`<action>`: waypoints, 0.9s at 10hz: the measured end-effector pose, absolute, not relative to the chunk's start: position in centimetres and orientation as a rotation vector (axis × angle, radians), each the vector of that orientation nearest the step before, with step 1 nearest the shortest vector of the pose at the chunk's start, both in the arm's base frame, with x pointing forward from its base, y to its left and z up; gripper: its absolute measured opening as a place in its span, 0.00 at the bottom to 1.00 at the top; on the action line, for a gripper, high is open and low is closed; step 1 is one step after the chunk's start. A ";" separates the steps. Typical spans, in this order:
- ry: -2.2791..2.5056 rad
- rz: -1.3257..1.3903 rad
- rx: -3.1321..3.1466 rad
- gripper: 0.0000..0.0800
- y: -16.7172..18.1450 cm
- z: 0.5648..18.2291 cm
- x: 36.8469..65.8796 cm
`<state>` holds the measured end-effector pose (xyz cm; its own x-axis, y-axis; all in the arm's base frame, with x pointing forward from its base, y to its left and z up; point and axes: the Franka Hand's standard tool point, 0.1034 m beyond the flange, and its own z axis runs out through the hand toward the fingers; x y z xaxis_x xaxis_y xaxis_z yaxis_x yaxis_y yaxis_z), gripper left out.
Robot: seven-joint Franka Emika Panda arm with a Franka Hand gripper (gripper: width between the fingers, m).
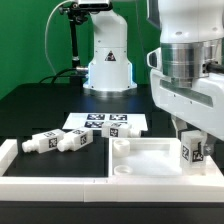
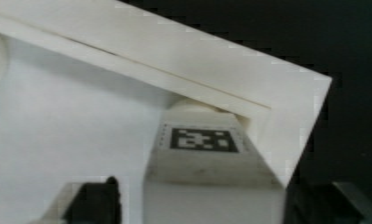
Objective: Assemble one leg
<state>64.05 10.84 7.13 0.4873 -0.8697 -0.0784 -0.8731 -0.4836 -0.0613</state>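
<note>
My gripper (image 1: 190,133) is at the exterior view's right, over the near right corner of the large white panel (image 1: 140,160). It is opening round a leg (image 1: 193,150), a short white peg with square tags, which stands upright in that corner. In the wrist view the leg (image 2: 215,150) sits between my dark fingers (image 2: 98,200), close against the panel's raised rim (image 2: 165,55). My gripper (image 2: 215,207) opens round its upper end. Three more legs (image 1: 70,141) lie on the table, two of them side by side at the left.
The marker board (image 1: 105,123) lies flat behind the panel. The robot base (image 1: 108,62) stands at the back centre. A white L-shaped rail (image 1: 10,158) runs along the left and front edge. A black stand (image 1: 72,40) rises at the back left.
</note>
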 end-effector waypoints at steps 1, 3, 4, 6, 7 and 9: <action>1.245 0.044 -2.784 0.71 10.7 7.2 64.0; 0.799 0.053 -2.952 0.81 11.1 7.4 63.9; 0.680 0.048 -2.981 0.81 11.0 7.4 63.9; 0.422 0.014 -3.037 0.81 10.9 7.4 64.0; 0.097 -0.067 -3.083 0.81 11.2 7.5 64.2; 0.020 -0.086 -3.086 0.66 11.3 7.3 64.1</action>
<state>64.09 11.32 7.28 0.9984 -0.0146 0.0552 -0.0115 -0.9984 -0.0551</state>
